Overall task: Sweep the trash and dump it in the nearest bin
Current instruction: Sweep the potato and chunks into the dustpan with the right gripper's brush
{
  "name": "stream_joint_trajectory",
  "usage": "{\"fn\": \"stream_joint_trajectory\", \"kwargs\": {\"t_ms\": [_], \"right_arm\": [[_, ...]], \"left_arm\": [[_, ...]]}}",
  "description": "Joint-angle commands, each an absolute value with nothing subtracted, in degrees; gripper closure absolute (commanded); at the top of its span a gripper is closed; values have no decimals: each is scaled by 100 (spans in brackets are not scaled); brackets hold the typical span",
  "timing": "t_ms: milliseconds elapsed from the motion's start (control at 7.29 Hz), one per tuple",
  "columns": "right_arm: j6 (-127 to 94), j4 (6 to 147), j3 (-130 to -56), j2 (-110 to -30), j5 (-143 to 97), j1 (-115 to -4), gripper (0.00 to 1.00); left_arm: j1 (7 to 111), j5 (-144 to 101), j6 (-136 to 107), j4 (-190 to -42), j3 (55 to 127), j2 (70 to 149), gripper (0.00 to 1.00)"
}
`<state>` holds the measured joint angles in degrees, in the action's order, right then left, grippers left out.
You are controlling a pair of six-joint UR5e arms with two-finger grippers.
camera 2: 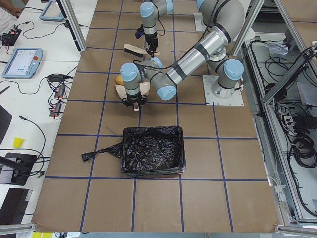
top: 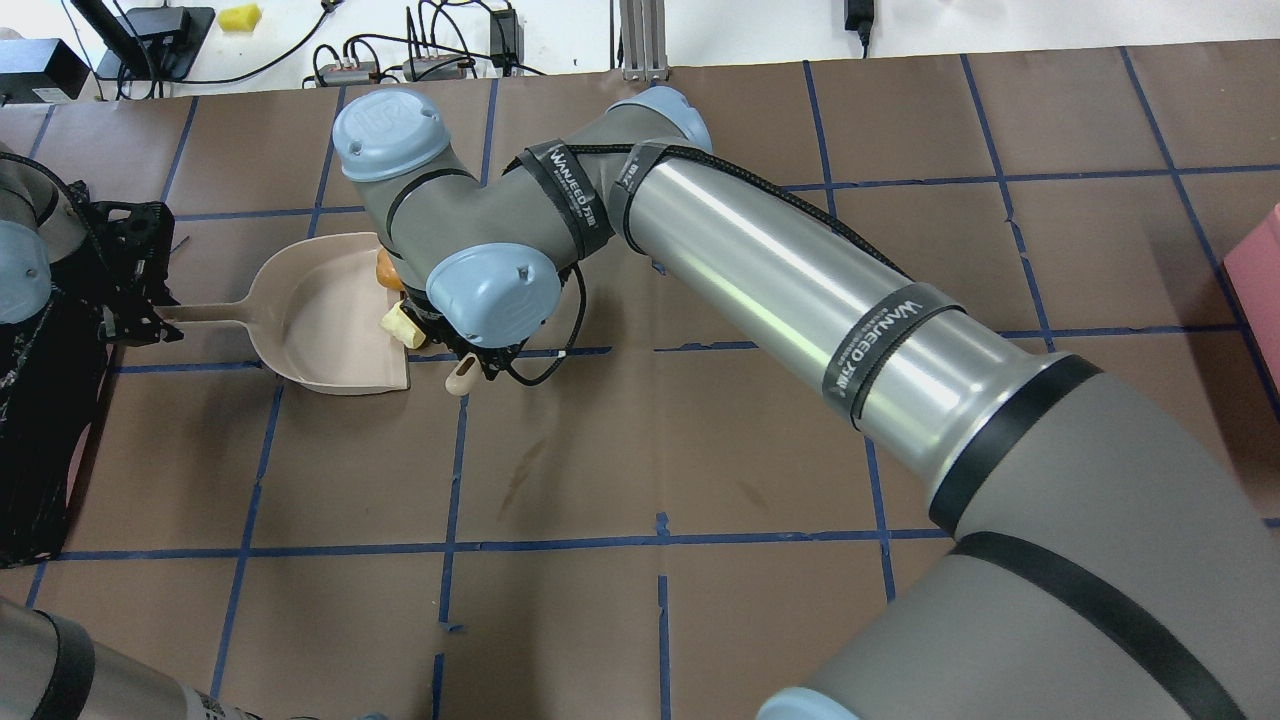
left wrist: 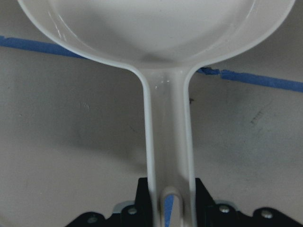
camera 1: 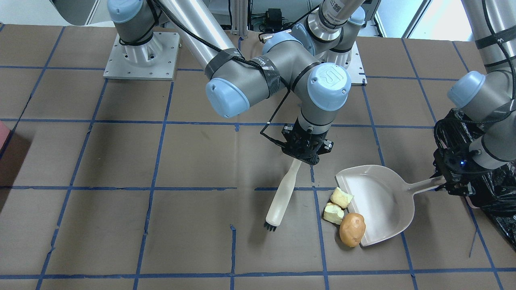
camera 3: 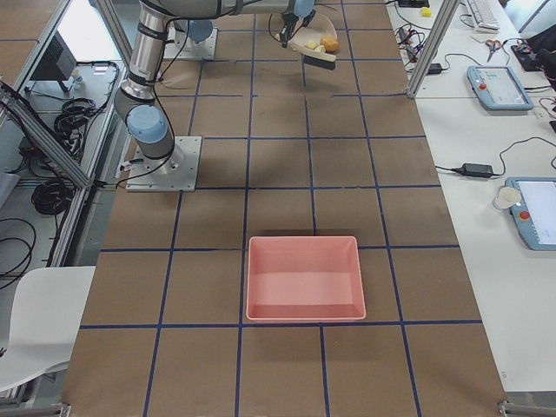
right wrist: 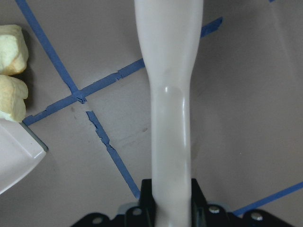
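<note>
Left hand [camera 1: 446, 182]: pinching the end of the dustpan [camera 1: 383, 197] handle, just beside the bin [camera 2: 151, 153].
Right hand [camera 1: 300, 158]: gripping the top of the brush [camera 1: 282, 197] handle; the brush is tilted, with its black bristles pointing down at the desk [camera 1: 121, 161].
Dustpan: its open lip faces the brush.
Pale chunks [camera 1: 342, 197]: two of them, touching each other, on the desk at the dustpan's lip.
Orange-brown lump [camera 1: 352, 229]: at the lip's corner, just beside the chunks.
Bin: black-lined, at the desk's end on the robot's left.
</note>
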<state>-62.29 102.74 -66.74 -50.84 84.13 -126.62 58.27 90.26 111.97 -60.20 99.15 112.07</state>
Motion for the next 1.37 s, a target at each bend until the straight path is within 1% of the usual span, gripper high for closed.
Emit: {"fn": "stream_joint_trajectory", "kwargs": {"t_ms": [0, 137, 274, 549, 960, 1235], "right_arm": [[-6232, 9935, -5544, -4241, 8446, -12735, 99], [-6179, 9592, -4963, -3932, 8464, -12814, 99], [-5909, 9563, -4844, -3772, 8429, -12875, 99], [-5120, 9536, -4817, -3674, 8446, -12955, 99], [-2829, 9527, -4816, -3683, 8367, -13166, 98], [-2278, 9580, -4799, -3691, 8385, -13542, 98]], "left_arm": [[5827, 9026, 11197, -6021, 9923, 11206, 95], [5827, 9026, 11197, -6021, 9914, 11206, 95], [5827, 9026, 11197, -6021, 9914, 11206, 95], [5827, 9026, 11197, -6020, 9914, 11197, 95], [5827, 9018, 11197, -6012, 9914, 11188, 95], [5827, 9018, 11197, -6020, 9914, 11188, 95]]}}
